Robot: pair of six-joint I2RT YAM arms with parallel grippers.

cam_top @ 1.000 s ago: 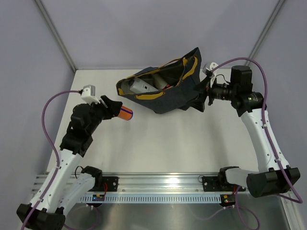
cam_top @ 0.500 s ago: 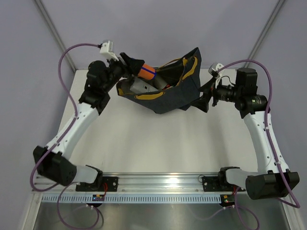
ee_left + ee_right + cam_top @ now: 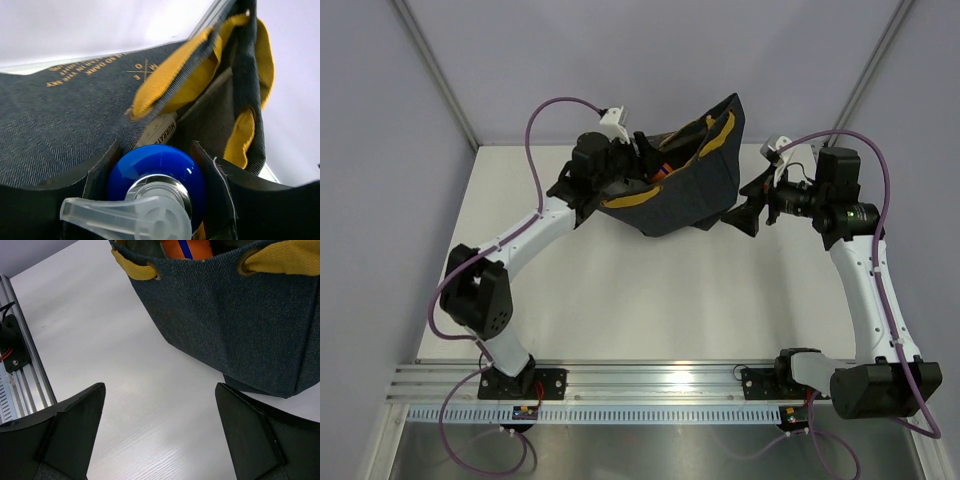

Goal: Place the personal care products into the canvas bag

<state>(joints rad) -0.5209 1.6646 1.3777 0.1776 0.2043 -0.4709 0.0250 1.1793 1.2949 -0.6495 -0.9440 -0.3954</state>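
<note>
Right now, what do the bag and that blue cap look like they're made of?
Canvas bag: woven cloth, matte, denim-like; diagonal weave lines show. Blue cap: probably moulded plastic, glossy; sharp bright highlights on its dome.

- Looks down on a white tabletop (image 3: 90,325), with a metal rail (image 3: 17,375) along the left edge.
- Takes in a dark denim bag (image 3: 235,325) at upper right, with a yellow handle (image 3: 132,267) fixed at its rim.
- Glimpses an orange bottle (image 3: 186,248) with a blue stripe inside the bag's mouth.
- Frames all this between black jaws spread wide in the lower corners, gripping nothing.
</note>
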